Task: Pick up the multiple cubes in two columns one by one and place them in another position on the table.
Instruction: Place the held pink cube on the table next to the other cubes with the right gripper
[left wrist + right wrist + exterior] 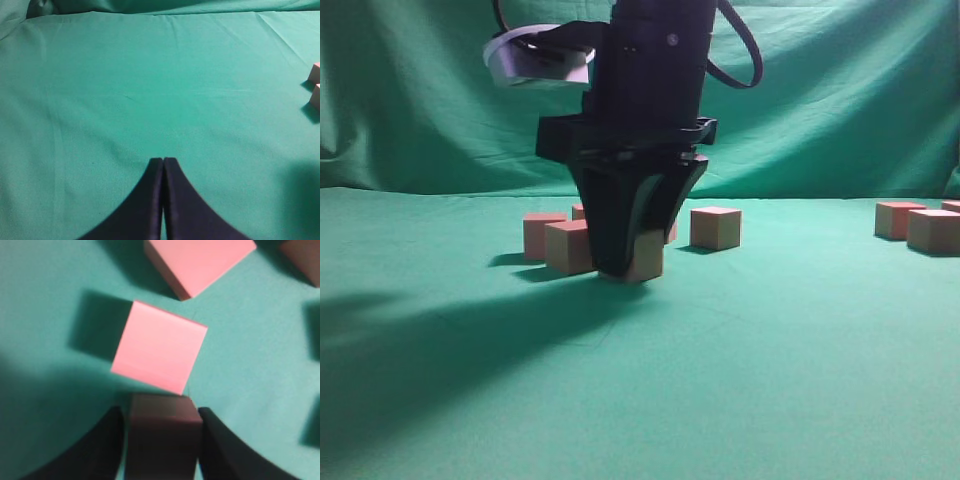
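Green cloth [770, 380] covers our whole table and hangs as a backdrop behind it, wrinkled at the fold.

Nearest to us in the exterior view, our right gripper [632, 268] stands down on the cloth, its dark fingers closed around a wooden cube [648, 262] that sits at table level. From the right wrist view we see that held cube [164, 432] in shadow, wedged between the two fingers with each side touching a pad. Just beyond it lies a second cube [159, 346], turned at a slant, its near edge almost meeting the held one. A third cube [199, 262] sits further off, apart from the second.

Our left gripper [163, 161] hovers over bare cloth with its jaws pressed together, holding nothing. Two cube corners [315, 85] peek in at the right edge of that view, well apart from the fingertips.

Behind the right gripper, more cubes cluster [555, 242], one [716, 227] standing alone to the right. Far right, three more cubes rest near the frame edge. Between cluster and trio the cloth lies open, as does the wide foreground.
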`<state>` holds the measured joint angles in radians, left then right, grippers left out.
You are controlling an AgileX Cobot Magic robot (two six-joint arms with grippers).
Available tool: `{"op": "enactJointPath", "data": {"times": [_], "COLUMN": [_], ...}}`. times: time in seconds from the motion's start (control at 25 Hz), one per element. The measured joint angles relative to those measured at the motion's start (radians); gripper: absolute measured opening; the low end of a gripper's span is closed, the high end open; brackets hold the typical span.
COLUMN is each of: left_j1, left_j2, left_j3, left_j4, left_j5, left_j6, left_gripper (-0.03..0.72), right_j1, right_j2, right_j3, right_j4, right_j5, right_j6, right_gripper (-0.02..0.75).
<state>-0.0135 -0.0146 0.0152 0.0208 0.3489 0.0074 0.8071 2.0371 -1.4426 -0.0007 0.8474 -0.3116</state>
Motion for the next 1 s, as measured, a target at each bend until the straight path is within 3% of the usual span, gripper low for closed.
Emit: {"op": "enactJointPath", "data": {"times": [0.04, 0.32, 0.52, 0.56, 1.0], "left_j1": [0.000, 0.000, 0.000, 0.000, 0.000], "left_j2": [0.000, 0.000, 0.000, 0.000, 0.000], "left_j3": [0.000, 0.000, 0.000, 0.000, 0.000], "left_j4": [0.000, 0.000, 0.000, 0.000, 0.000], "left_j5": [0.000, 0.000, 0.000, 0.000, 0.000], "left_j6": [0.000, 0.000, 0.000, 0.000, 0.000], "left_gripper": [0.000, 0.000, 0.000, 0.000, 0.000], "right_j1": [0.000, 0.000, 0.000, 0.000, 0.000], "right_j2": [0.000, 0.000, -0.037, -0.057, -0.298], "right_j3": [0.000, 0.000, -0.003, -0.005, -0.050], "right_j4": [0.000, 0.001, 0.001, 0.001, -0.046], "right_j5": [0.000, 0.000, 0.033, 0.043, 0.264], "right_j6": [0.007, 0.021, 0.022, 0.022, 0.037], "right_gripper": [0.327, 0.554, 0.550, 0.591, 0.576]}}
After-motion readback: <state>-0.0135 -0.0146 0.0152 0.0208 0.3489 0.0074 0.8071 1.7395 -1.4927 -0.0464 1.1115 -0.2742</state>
